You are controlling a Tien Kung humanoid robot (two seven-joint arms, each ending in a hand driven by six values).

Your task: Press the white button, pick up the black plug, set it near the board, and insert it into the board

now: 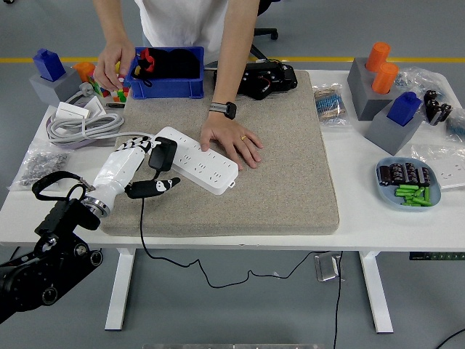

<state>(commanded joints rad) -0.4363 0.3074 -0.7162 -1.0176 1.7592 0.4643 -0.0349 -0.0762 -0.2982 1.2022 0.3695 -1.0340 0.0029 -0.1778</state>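
Across the grey mat (290,167), a person's hand (231,139) steadies the white board (197,161) while our left hand (134,169), fingers loosely spread at the black plug (161,155) at its 1 o'clock, grips nothing.

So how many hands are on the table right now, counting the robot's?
3. The robot's left hand is at the black plug on the power strip. One person's hand presses the strip; the other reaches by the blue bin.

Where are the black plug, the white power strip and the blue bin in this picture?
black plug (163,155), head view, on the middle of its black body.
white power strip (207,165), head view, on its top face with the sockets.
blue bin (174,89), head view, on its front wall.
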